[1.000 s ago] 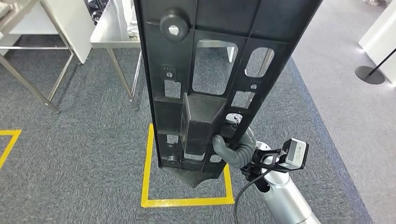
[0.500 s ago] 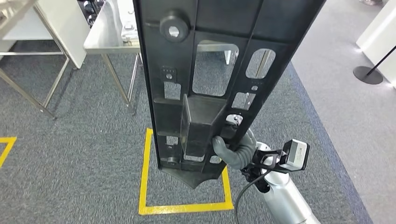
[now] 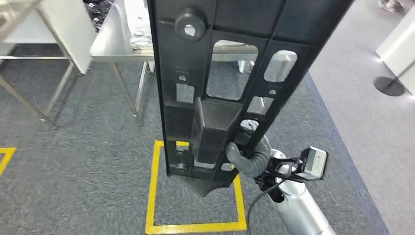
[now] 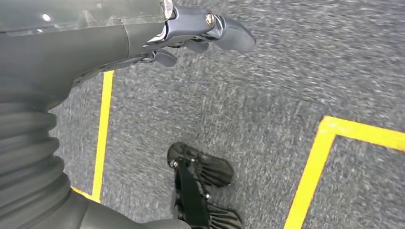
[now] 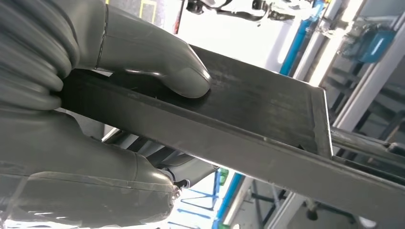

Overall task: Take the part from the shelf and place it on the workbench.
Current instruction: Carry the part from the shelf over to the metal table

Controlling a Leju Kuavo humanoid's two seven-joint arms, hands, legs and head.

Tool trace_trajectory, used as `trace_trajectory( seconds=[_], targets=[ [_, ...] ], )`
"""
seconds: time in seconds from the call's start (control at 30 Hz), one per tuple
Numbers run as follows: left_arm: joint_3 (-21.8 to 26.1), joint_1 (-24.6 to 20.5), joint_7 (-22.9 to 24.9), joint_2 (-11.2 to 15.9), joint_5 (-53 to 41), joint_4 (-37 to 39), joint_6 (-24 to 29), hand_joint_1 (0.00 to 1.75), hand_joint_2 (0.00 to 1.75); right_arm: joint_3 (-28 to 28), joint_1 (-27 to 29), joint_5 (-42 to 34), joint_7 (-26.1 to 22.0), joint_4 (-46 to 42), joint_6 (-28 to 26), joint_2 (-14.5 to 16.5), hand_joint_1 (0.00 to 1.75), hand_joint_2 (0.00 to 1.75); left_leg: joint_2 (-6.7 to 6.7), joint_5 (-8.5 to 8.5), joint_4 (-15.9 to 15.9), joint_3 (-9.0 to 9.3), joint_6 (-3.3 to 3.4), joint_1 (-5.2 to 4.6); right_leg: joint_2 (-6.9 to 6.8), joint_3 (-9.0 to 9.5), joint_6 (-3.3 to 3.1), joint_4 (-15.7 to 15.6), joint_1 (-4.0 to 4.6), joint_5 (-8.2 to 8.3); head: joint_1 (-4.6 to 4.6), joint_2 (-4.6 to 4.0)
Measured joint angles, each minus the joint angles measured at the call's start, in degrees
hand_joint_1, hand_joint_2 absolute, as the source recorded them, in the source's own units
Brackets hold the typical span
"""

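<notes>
A long black plastic part (image 3: 215, 122) with several cut-outs stands upright in front of me and fills the middle of the head view. My right hand (image 3: 244, 159) grips it near its lower end from the right side. In the right wrist view the grey thumb (image 5: 162, 62) presses flat on a rib of the part (image 5: 258, 105). The steel workbench (image 3: 115, 41) stands ahead, partly hidden behind the part, with some items on its top. My left hand (image 4: 143, 33) hangs over the carpet, its fingers loose and holding nothing.
A yellow taped square (image 3: 152, 196) marks the grey carpet below the part. A white cabinet (image 3: 68, 24) and the steel legs of another table (image 3: 24, 100) stand at the left. A black stanchion base (image 3: 389, 85) sits at the far right.
The whole picture has shifted, so the camera moved: the workbench shows more of its top and the yellow square sits a little lower. My right hand keeps the same hold on the part.
</notes>
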Motion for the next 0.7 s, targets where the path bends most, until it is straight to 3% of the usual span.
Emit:
trace_trajectory(
  seconds=[0.07,0.13,0.2,0.27,0.3,0.33,0.37,0.43,0.5,0.63,0.7],
  targets=[
    [0.0,-0.1,0.0,0.0,0.0,0.0,-0.1,0.0,1.75,-0.1,0.0,0.0,0.1,-0.2,-0.2,0.0,1.75,1.75,0.07,-0.06,0.1,0.46,-0.72,-0.06,0.05,0.56,-0.51,-0.6,0.04,-0.48,-0.07,0.01],
    [0.0,-0.2,-0.1,0.1,0.0,0.0,-0.2,0.0,1.75,-0.3,-0.1,0.1,0.1,-0.4,-0.4,0.1,1.75,1.75,0.08,-0.18,2.5,-0.16,-1.22,-0.05,0.09,1.88,-1.08,-1.2,-0.3,-0.78,-0.19,0.01],
    [0.0,-0.3,-0.1,0.2,0.0,0.0,-0.4,0.0,1.75,-0.3,-0.3,0.0,0.5,-0.6,-0.5,0.2,1.75,1.75,0.06,-1.76,9.0,-3.87,-1.67,0.08,0.05,3.21,-1.49,-1.6,-0.51,-1.45,-0.32,0.0],
    [0.0,-0.2,0.0,0.2,0.0,0.0,-0.4,0.0,1.75,-0.3,-0.3,0.0,1.3,-0.5,-0.5,0.3,1.75,1.75,0.07,-4.72,15.6,-8.7,-2.09,0.13,0.1,4.23,-1.64,-1.6,-0.53,-2.36,-0.4,0.0],
    [0.0,-0.1,0.0,0.2,0.0,0.0,-0.4,0.0,1.75,-0.3,-0.3,0.0,1.6,-0.4,-0.5,0.3,1.75,1.75,0.08,-5.67,16.9,-10.32,-2.2,0.14,0.17,4.84,-1.63,-1.6,-0.54,-2.86,-0.42,0.01],
    [0.0,0.0,0.0,0.2,0.0,0.0,-0.4,0.0,1.75,-0.3,-0.2,-0.1,1.8,-0.3,-0.5,0.3,1.75,1.75,0.08,-5.43,16.2,-11.01,-2.22,0.14,0.24,5.54,-1.57,-1.6,-0.54,-3.38,-0.41,0.01],
    [0.0,0.1,0.0,0.2,0.0,0.0,-0.4,0.0,1.75,-0.3,-0.2,-0.1,2.0,-0.2,-0.5,0.3,1.75,1.75,0.09,-3.88,13.8,-10.89,-2.14,0.14,0.3,6.36,-1.48,-1.6,-0.55,-3.96,-0.42,0.01],
    [0.1,0.2,0.0,0.3,0.0,0.0,-0.3,0.0,1.75,-0.3,-0.2,-0.1,2.4,-0.1,-0.6,0.3,1.75,1.75,0.11,2.12,6.3,-9.26,-1.7,0.03,0.33,7.94,-1.14,-1.5,-0.49,-5.2,-0.4,0.0],
    [0.3,0.2,0.1,0.2,0.1,0.0,0.0,0.0,1.75,-0.3,-0.3,0.0,3.3,0.1,-1.0,0.5,1.75,1.75,0.15,5.78,1.9,-8.1,-0.86,-0.26,0.44,8.78,-0.55,-1.5,-0.36,-6.19,-0.42,-0.01],
    [0.4,0.1,0.1,0.2,0.1,0.0,0.3,0.0,1.75,-0.3,-0.5,-0.1,5.7,0.4,-2.2,0.7,1.75,1.75,-0.02,5.87,0.8,-6.68,0.71,-0.15,0.48,8.54,0.76,0.9,-0.35,-6.42,-0.35,0.0],
    [0.4,0.0,0.1,0.1,0.1,0.0,0.3,0.0,1.75,-0.4,-0.7,-0.4,6.7,0.5,-2.9,0.7,1.75,1.75,-0.06,5.52,0.5,-5.97,1.18,-0.01,0.39,5.27,1.27,6.5,-0.56,-8.14,-0.15,0.0]
  ],
)
